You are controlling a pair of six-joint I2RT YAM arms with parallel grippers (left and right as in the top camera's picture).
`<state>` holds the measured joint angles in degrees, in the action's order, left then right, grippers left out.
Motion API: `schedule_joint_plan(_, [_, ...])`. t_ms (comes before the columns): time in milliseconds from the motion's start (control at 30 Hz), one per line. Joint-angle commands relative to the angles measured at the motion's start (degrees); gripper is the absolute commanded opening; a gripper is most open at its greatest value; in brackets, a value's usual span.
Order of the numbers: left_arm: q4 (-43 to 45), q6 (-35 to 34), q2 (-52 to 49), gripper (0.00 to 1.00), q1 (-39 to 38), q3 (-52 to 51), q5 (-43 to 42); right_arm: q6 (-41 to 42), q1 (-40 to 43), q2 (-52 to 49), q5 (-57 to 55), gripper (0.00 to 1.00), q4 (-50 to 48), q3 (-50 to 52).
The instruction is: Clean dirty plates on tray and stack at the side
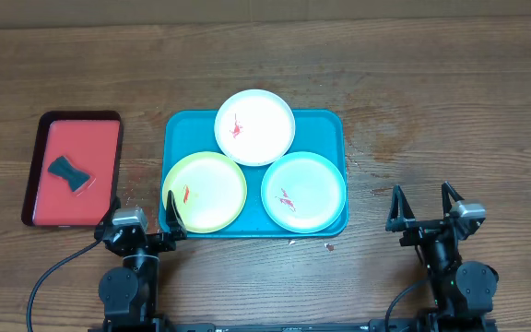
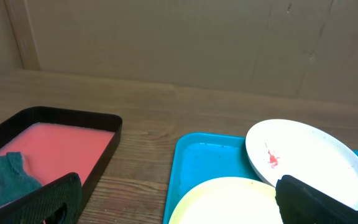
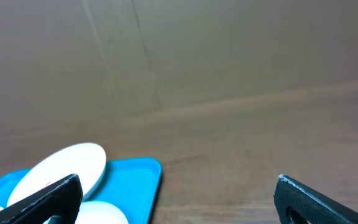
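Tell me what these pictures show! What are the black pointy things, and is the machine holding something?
These are two robot arms at a wooden table. The overhead picture looks down from above. The other two come from small cameras on the arms' wrists, so the black shapes at the bottom are each arm's own fingers. The left tool and the right tool are both open and hold nothing. On the table lies a blue tray with three plates: a white plate, a yellow-green plate and a mint plate, each with red smears. Beside it sits a red tray with a dark green cloth in it.
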<state>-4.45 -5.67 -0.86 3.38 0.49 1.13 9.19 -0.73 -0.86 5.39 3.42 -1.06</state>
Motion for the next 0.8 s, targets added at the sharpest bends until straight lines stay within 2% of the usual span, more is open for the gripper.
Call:
schedule_joint_plan(0, [0.2,-0.6,0.6,1.00,-0.2,-0.2,0.3,4.6,0.4,0.7,5.4,1.00,-4.3,0.6])
schedule_joint_plan(133, [0.3,-0.2,0.6,1.00,-0.2,-0.2,0.8,24.3,0.4,0.7,27.8,1.00,-7.1,0.6])
schedule_joint_plan(167, [0.5,0.5,0.6,1.00,-0.2,-0.2,2.3,29.0,0.4,0.7,30.2,1.00,-8.3,0.6])
schedule_joint_plan(200, [1.6,-1.8,0.6,1.00,-0.2,-0.2,0.6,34.9,0.4,0.7,30.7,1.00,-9.7,0.6])
schedule_joint_plan(367, [5.7,-13.5,0.6,1.00,-0.2,-0.2,-12.9,47.3,0.4,0.7,25.8,1.00,-14.1,0.6])
schedule_joint_plan(467, [13.2,-16.0,0.6,1.00,-0.2,-0.2,-18.7,47.4,0.4,0.7,23.0,1.00,-27.9,0.6])
schedule_joint_plan(567, [29.9,-16.1,0.6,1.00,-0.2,-0.2,-24.8,45.9,0.4,0.7,16.7,1.00,-40.0,-0.1])
schedule_joint_plan(667, [41.7,-16.0,0.6,1.00,-0.2,0.8,-23.1,43.1,0.4,0.7,11.3,1.00,-40.1,-4.0])
schedule_joint_plan(767, [39.1,-14.8,0.5,1.00,0.0,5.6,-20.8,33.6,0.4,0.5,11.1,1.00,-35.4,-9.9])
